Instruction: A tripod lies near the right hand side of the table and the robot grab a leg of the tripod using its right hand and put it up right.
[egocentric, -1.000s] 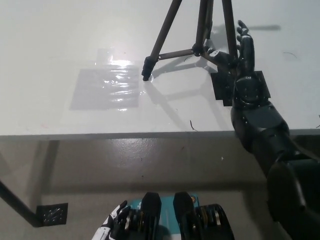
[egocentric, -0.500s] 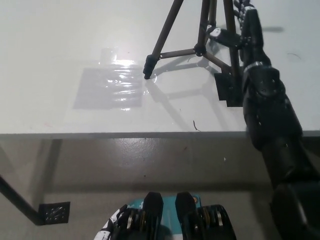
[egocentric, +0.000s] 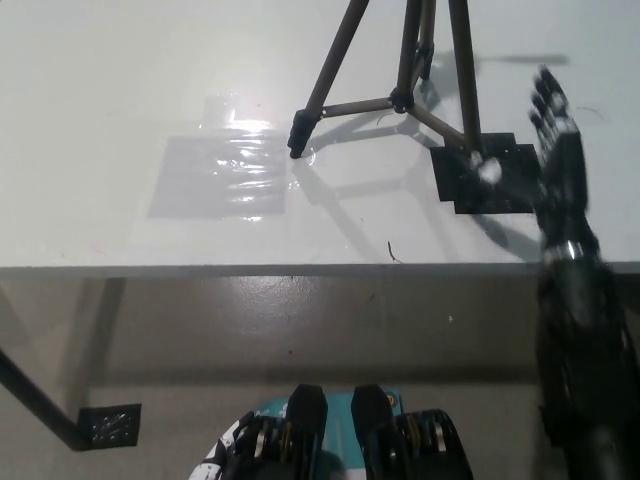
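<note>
A dark tripod stands upright on the white table, its legs spread. One foot rests near the table's middle and another on a black patch. My black right hand is open, fingers straight, to the right of the tripod and apart from it, holding nothing. Only a sliver of my white left hand shows at the bottom edge, low below the table; its fingers are visible.
A black patch lies on the table under the tripod's right foot. A shiny taped rectangle sits left of the tripod. The table's front edge crosses the picture, with floor below.
My right hand has left the tripod's right leg and moved right and back towards the table's edge. The tripod stays standing.
</note>
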